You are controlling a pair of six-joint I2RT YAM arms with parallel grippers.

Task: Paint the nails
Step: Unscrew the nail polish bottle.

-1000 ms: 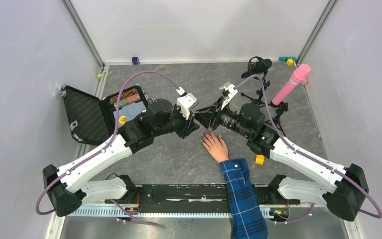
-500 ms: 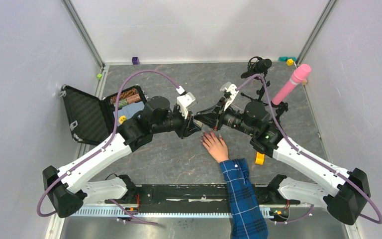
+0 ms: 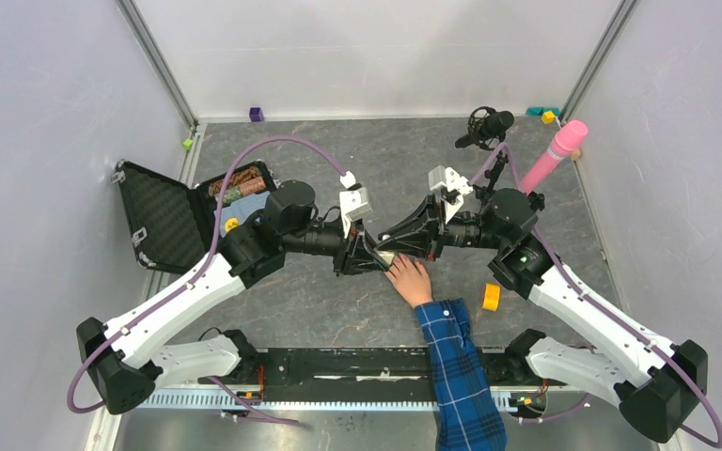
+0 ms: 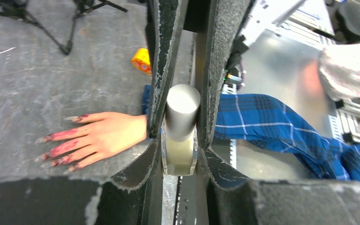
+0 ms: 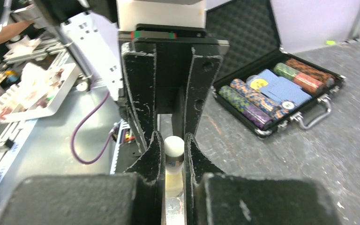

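Left end effector and right end effector meet tip to tip, each clamped on the same small bottle; a hand lies flat on the worktop well below them; its dark-pink nails, fingers smeared red, sit far below the joined tips.

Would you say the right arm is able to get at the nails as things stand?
Probably yes for reach: the right gripper hangs well above the nails, which lie uncovered. But it is shut on the small bottle, and no brush is in view, so it looks unable to paint yet.
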